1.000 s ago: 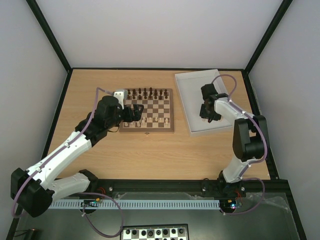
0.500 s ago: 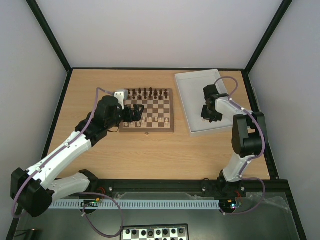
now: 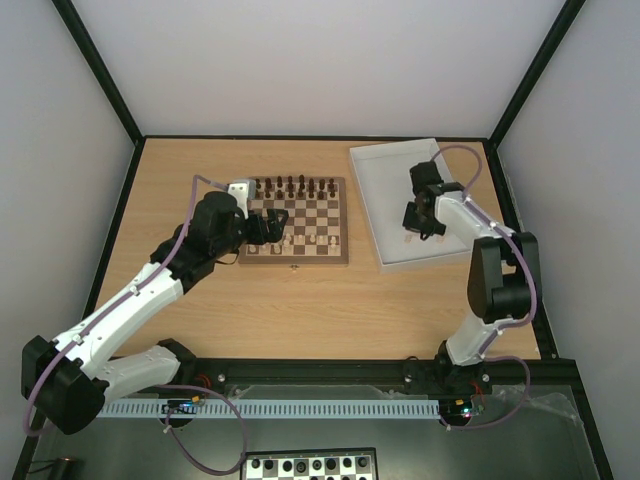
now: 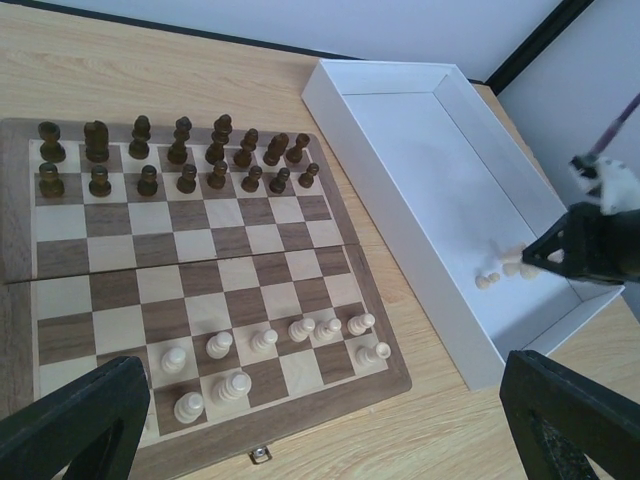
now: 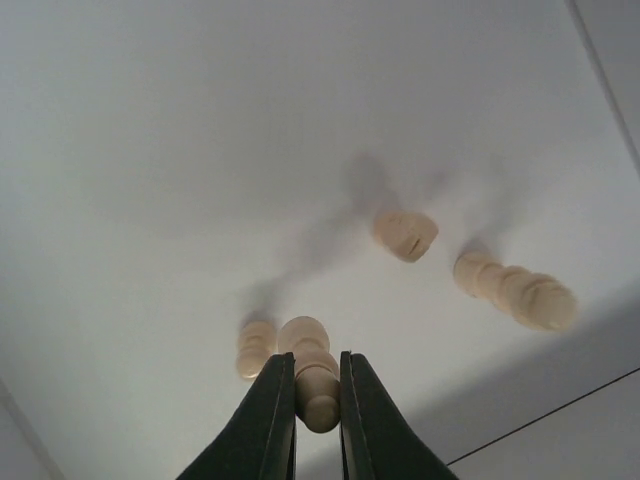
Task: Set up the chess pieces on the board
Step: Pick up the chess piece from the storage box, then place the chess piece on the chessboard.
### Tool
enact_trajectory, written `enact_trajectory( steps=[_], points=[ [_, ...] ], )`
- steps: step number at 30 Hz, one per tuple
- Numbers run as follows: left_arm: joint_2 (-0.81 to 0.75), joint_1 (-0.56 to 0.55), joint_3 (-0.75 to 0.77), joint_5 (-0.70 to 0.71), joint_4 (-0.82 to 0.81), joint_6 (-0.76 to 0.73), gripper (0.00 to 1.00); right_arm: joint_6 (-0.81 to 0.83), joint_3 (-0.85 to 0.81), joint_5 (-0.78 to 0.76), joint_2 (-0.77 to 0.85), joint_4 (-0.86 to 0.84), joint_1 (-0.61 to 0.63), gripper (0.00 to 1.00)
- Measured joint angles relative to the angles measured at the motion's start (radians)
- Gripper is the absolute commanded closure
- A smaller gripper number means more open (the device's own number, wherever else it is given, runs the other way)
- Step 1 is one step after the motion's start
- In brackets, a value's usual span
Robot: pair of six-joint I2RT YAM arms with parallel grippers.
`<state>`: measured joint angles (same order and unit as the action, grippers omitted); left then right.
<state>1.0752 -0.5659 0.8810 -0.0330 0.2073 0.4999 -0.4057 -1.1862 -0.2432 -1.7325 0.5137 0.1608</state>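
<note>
Inside the white tray [image 3: 400, 165], my right gripper [image 3: 415, 228] is shut on one cream chess piece [image 5: 315, 385], pinched between both fingers [image 5: 272, 420]. Three more cream pieces lie loose on the tray floor beside it [image 5: 405, 235]. The wooden board [image 3: 343, 225] carries several cream chess pieces [image 4: 265, 340] on its near rows. My left gripper [image 3: 275, 225] hovers over the board's near left part, open wide, with its fingers [image 4: 75, 420] at the bottom corners of the left wrist view. From there I also see the right gripper [image 4: 560, 255] over the tray's loose pieces [image 4: 505, 270].
Dark brown pieces [image 4: 180, 155] fill the board's two far rows. The tray stands just right of the board, with raised walls [image 4: 400, 250]. A black-and-white checkered board [image 3: 310, 465] lies below the arm bases. Black frame posts edge the table.
The right gripper has closed onto a cream piece in the tray and shifted slightly toward the far right. The left arm has not moved.
</note>
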Motion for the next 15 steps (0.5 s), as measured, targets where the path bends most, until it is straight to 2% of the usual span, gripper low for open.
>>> enact_trajectory(
  steps=[4, 10, 15],
  points=[
    [-0.002, 0.000, 0.000, 0.015, 0.001, 0.000, 0.01, 0.006, -0.068, 0.004, 0.068, 0.034, 0.025, 0.99],
    [-0.032, 0.000, 0.001, 0.045, 0.016, 0.003, 0.01, 0.014, -0.229, 0.011, 0.119, 0.085, 0.169, 0.99],
    [-0.069, 0.000, 0.004, 0.071, 0.040, 0.009, 0.00, 0.017, -0.257, 0.032, 0.120, 0.116, 0.265, 0.99]
  ],
)
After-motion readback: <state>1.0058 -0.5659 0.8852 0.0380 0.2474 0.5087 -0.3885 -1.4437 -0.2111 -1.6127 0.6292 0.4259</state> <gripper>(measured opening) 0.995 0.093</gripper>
